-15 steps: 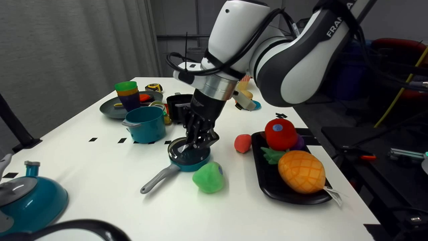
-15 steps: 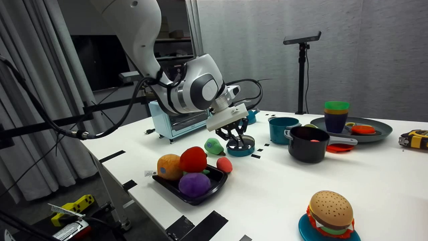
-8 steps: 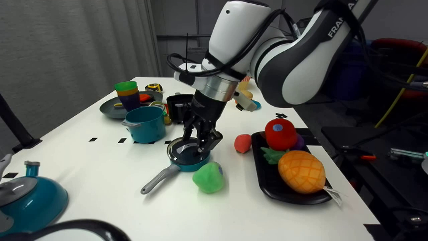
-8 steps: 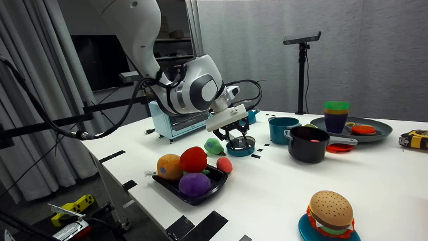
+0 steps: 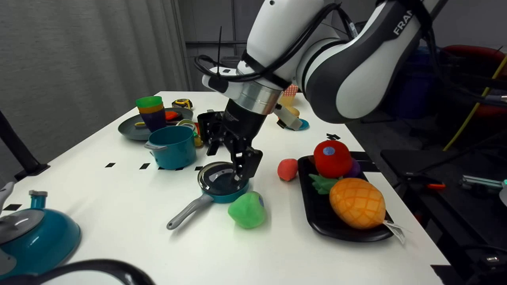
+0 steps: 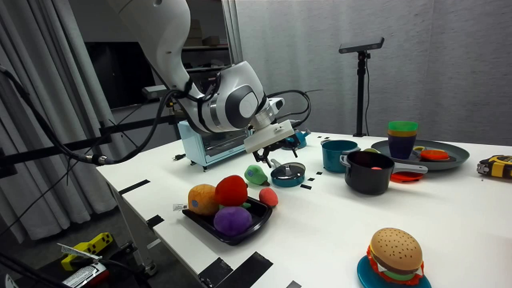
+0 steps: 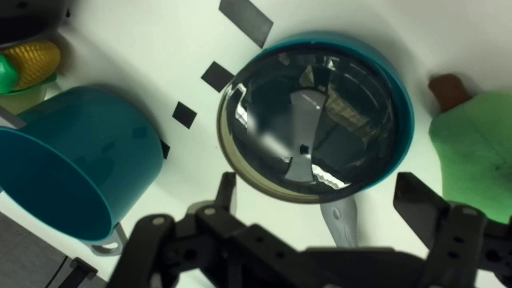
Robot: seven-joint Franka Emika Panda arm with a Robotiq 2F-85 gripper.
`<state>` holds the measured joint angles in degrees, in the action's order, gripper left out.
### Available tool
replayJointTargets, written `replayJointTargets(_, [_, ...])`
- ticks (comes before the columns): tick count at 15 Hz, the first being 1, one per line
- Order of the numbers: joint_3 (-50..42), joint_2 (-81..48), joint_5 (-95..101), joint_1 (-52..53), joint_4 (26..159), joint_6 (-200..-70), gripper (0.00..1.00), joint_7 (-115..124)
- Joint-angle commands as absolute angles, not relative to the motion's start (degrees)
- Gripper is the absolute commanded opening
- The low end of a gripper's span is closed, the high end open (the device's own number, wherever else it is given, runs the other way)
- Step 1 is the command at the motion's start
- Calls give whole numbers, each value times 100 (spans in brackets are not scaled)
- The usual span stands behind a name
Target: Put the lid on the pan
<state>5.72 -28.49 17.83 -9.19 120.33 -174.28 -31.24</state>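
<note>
The glass lid (image 7: 356, 132) with its grey bar handle (image 7: 306, 120) lies on top of the small teal pan (image 7: 407, 112). In the wrist view it looks shifted toward the lower left, leaving a crescent of teal at the upper right. Both exterior views show lid (image 5: 216, 180) (image 6: 295, 170) and pan (image 5: 229, 198) (image 6: 287, 183) together on the table. The pan's grey handle (image 5: 190, 211) points away from the toy oven side's fruit tray. My gripper (image 7: 316, 180) (image 5: 227, 163) (image 6: 281, 159) hangs just above the lid, fingers wide apart, nothing between them.
A green plush pear (image 5: 247, 209) sits close beside the pan. The taller teal pot (image 5: 173, 147) and a black pot (image 6: 368, 172) stand nearby. A black tray (image 6: 256, 224) holds several plush fruits, with a red one (image 5: 287, 169) beside it. A teal kettle (image 5: 43, 233) is farther off.
The gripper has spread its fingers, let go of the lid's handle and risen a little above it. Lid and pan have stayed in place.
</note>
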Motion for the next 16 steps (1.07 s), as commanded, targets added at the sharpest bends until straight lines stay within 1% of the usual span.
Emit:
replayJointTargets(1, [868,-2581,1602,-1196,12225,-17692,100,-3084])
replayJointTargets(9, [1211,-1991,819,-1450,12452,-17551,100,-2637])
replayJointTargets(11, [1056,-1782,600,-1311,12565,-17458,100,-2251])
replayJointTargets(16, [1012,-1370,209,-1297,12753,-17287,100,-1557])
